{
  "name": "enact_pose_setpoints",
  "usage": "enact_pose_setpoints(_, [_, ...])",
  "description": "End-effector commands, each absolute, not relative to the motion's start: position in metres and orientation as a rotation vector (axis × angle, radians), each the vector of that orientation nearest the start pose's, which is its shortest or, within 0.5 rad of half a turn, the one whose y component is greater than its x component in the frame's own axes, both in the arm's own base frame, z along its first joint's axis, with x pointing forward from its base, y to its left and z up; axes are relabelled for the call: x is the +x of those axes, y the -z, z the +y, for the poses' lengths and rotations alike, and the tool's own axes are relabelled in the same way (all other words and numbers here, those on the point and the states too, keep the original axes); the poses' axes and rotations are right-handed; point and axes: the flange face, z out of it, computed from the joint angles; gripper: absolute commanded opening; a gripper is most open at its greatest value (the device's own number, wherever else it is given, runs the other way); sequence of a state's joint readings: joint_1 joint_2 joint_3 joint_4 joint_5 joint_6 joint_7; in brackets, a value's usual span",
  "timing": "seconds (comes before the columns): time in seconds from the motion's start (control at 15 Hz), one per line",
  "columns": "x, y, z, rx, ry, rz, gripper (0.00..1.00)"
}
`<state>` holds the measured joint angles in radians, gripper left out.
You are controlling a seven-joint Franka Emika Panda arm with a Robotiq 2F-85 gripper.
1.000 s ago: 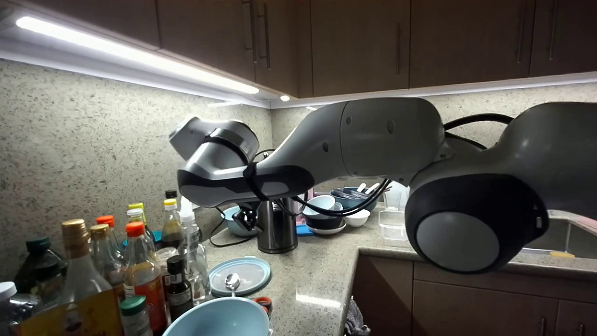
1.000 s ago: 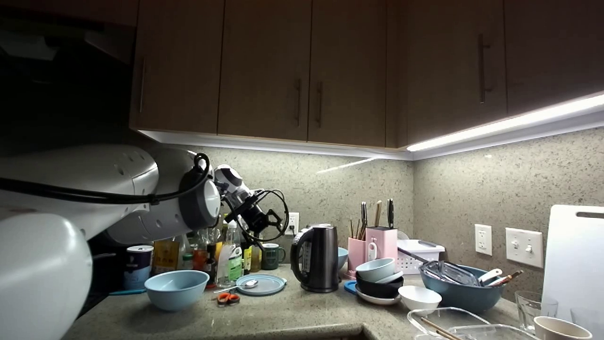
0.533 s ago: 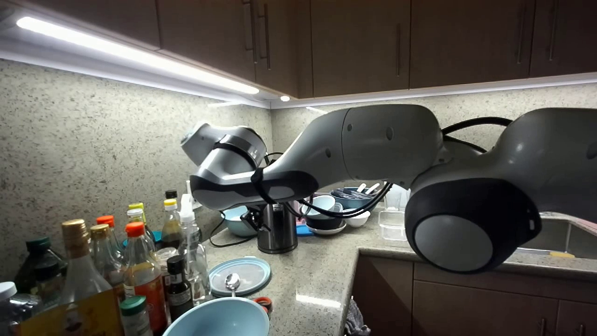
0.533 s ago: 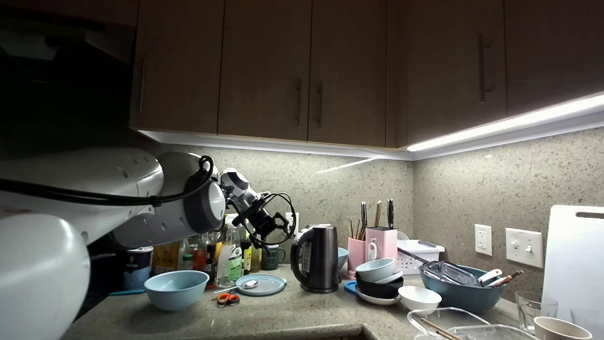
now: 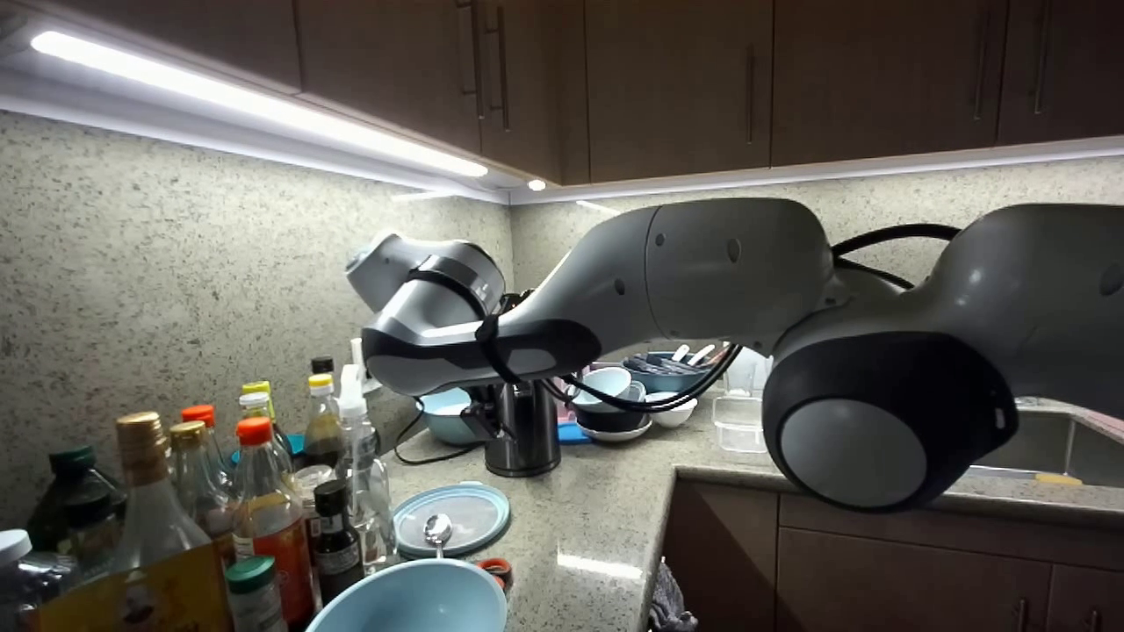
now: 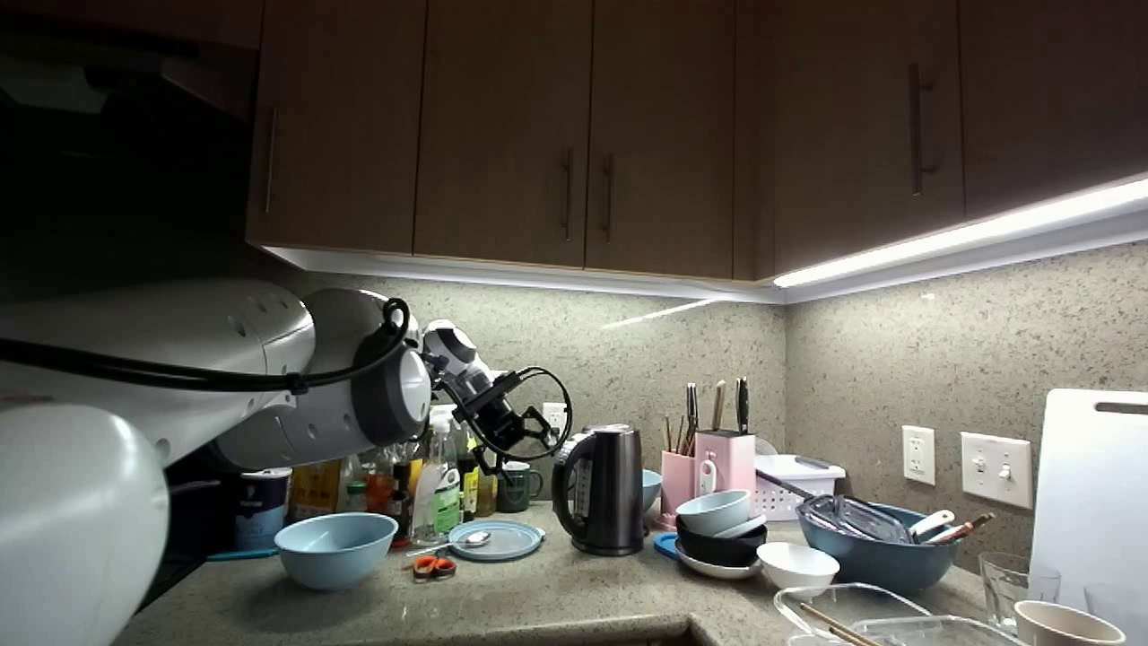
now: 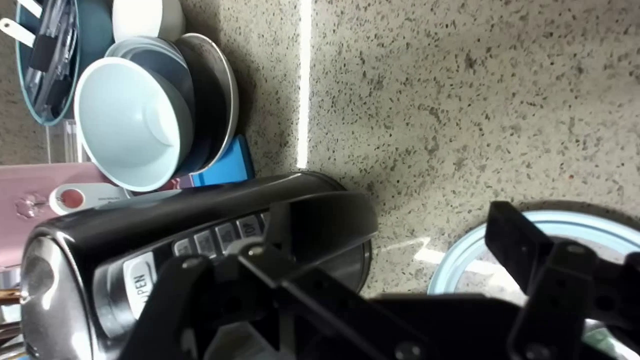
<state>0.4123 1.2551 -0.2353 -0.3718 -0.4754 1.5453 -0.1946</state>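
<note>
- Gripper (image 7: 395, 232), angled down beside the kettle: its fingers (image 7: 517, 250) stand wide apart, with speckled counter (image 6: 538, 597) showing through the gap.
- Kettle (image 6: 619, 493), dark, shiny and upright on the counter, is nearest to the gripper. One finger overlaps its black handle (image 6: 561, 489) in the wrist view; whether the two touch, I cannot tell.
- Lid (image 6: 516, 541), round and pale blue, lies flat near the kettle, with a metal spoon (image 6: 476, 539) resting across its edge.
- Scissors (image 6: 434, 568) with orange handles lie between the lid and a light blue bowl (image 6: 334, 565) in an exterior view.
- Mug (image 6: 515, 492), dark green, stands near a spray bottle (image 6: 445, 502) and other bottles.
- Stacked bowls (image 6: 722, 545) sit past the kettle, the top one pale blue and tilted.
- Knife block (image 6: 735, 480), pink, stands behind that stack.
- Cabinets (image 6: 502, 135) hang overhead in both exterior views, a bright light strip (image 5: 263, 107) beneath.
</note>
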Motion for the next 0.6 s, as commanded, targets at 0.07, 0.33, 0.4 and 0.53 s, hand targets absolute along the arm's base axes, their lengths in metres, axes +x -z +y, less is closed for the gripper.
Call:
enact_pose_setpoints(0.07, [0.767, -0.328, 0.209, 2.349, 0.049, 0.652, 1.0])
enact_pose_setpoints(0.33, [0.773, -0.338, 0.209, 2.3, -0.03, 0.646, 1.0])
enact_pose_setpoints(0.4, [0.775, -0.342, 0.208, 2.29, -0.051, 0.649, 1.0])
enact_pose_setpoints(0.53, [0.779, -0.35, 0.205, 2.273, -0.085, 0.66, 1.0])
